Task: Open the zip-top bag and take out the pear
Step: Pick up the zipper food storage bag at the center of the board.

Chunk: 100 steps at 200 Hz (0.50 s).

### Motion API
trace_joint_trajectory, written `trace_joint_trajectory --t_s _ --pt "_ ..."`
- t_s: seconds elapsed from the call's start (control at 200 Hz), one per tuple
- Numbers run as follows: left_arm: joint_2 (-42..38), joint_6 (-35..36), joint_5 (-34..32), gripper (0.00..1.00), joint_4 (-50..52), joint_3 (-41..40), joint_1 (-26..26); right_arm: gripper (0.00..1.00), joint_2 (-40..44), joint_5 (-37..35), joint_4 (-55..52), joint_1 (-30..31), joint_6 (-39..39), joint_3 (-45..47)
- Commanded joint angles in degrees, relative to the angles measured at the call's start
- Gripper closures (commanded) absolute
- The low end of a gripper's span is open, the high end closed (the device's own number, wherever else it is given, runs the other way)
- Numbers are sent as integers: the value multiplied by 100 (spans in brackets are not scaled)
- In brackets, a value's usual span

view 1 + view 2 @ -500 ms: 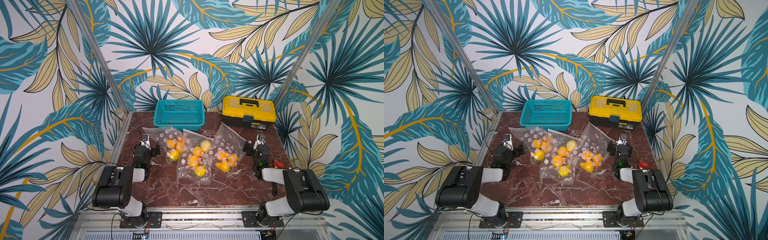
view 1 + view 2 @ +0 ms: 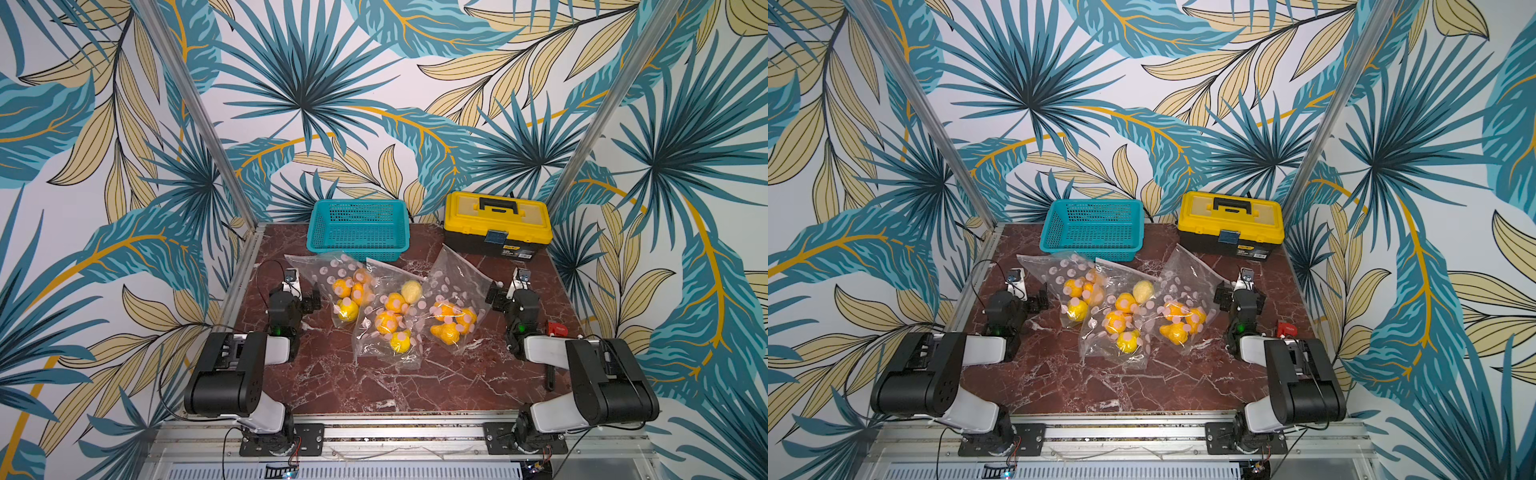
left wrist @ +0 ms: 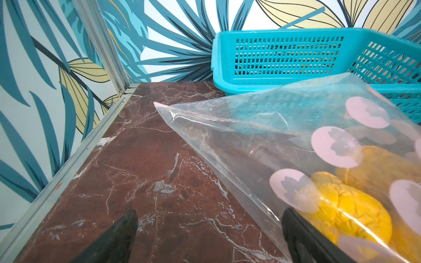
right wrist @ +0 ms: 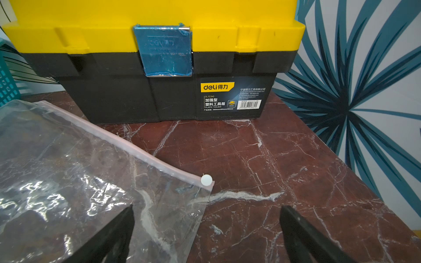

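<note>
Three clear dotted zip-top bags (image 2: pixel 390 320) sit just in front of the teal plastic mesh basket (image 2: pixel 359 226). Left gripper (image 3: pixel 209 236) and right gripper (image 4: pixel 206 234) are both spread wide, empty. Pale yellow pear (image 2: pixel 411 291) is in the middle bag; grabbing a neighbouring bag is the risk. Nothing's moved since the earlier frame.

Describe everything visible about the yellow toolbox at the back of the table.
The toolbox looks plastic: yellow lid, black body, black carry handle on top. A front latch covered in blue film hangs down over the seam, so the lid appears shut. A Deli label sits at its lower front. It stands upright on the marble table, beside the teal basket; neither gripper touches it.
</note>
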<state>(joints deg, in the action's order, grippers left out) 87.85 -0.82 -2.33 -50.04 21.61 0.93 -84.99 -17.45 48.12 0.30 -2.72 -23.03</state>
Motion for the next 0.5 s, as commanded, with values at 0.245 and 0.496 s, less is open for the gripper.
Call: trace_joint_trajectory --t_s 0.245,0.496 --pt "-14 26 5 0 73 133 -9 0 0 40 66 -12 35 70" --pt "-12 10 54 0 62 134 29 1 -13 40 64 -10 39 66"
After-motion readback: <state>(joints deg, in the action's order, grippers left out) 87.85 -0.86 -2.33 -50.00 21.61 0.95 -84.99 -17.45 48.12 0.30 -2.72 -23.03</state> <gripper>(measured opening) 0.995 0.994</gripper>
